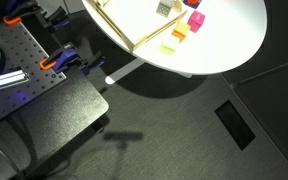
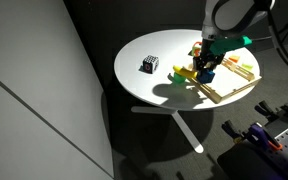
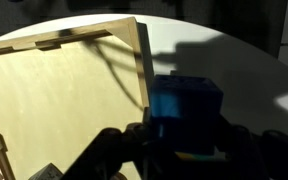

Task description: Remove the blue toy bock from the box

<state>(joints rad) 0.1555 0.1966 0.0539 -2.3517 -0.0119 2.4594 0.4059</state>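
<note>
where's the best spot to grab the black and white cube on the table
Two opposite side faces, from straight above: the cube sits flat and alone on the table, with room on every side. The gripper holds the blue block now.

On the white table (image 1: 234, 40), right of the wooden box (image 1: 115, 27), lie 1 magenta block (image 1: 196, 20) and 1 yellow block (image 1: 179, 32).

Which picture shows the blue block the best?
The wrist view: the blue block fills the middle, between the fingers. In an exterior view it shows smaller at the gripper; in the other exterior view it doesn't show.
</note>
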